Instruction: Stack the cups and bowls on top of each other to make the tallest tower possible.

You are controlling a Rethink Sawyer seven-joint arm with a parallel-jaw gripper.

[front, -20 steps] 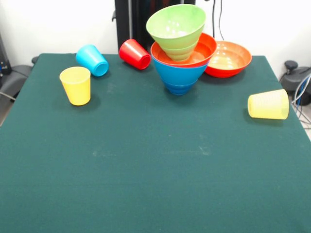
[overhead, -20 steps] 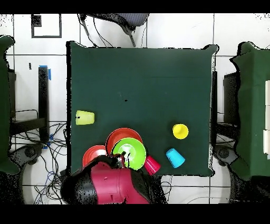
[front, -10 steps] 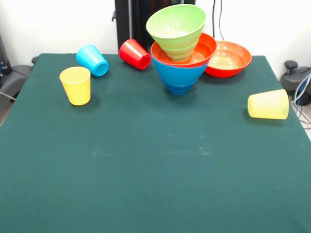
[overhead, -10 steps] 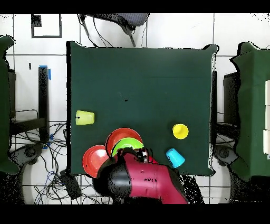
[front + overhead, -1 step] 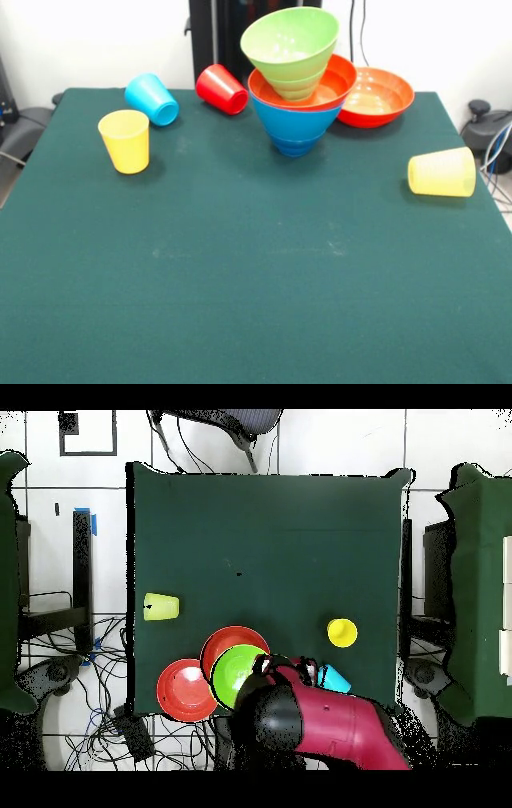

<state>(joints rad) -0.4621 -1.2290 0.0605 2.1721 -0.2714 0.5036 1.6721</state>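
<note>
The tower stands at the table's far side: a big blue bowl holds a wide orange-red bowl, with a green bowl tilted on top. A second orange-red bowl sits beside it. The red cup and the light blue cup lie on their sides. The yellow cup stands upright, and the ribbed pale yellow cup lies at the right. In the overhead view the red arm covers the red cup, and its gripper is by the green bowl.
The dark green table fills the front view. Overhead, the arm overlaps the light blue cup, beside the yellow cup. A chair stands at the table's top edge, and cables lie on the floor to the left.
In the overhead view the arm has swung to the right, from over the lone orange-red bowl to over the red cup. The cups and bowls have not moved.
</note>
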